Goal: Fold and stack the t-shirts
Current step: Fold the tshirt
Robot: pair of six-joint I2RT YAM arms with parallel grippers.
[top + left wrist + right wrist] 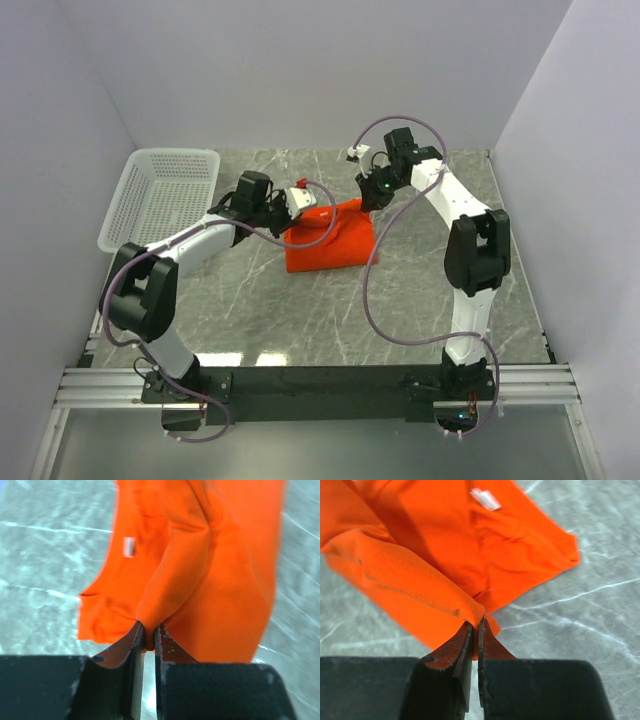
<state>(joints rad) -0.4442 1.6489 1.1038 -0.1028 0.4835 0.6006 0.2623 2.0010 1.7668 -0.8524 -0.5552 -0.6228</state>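
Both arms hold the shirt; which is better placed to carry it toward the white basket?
Probably left: the left gripper pinches the t-shirt on the side nearer the basket; the right gripper holds the far side.

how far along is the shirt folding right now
Done: little. The t-shirt lies bunched on the table, partly doubled over, not neatly folded. In hand: the left gripper and right gripper are each shut on a pinch of its cloth. Left: finish the fold and stack it; no stack shows yet.
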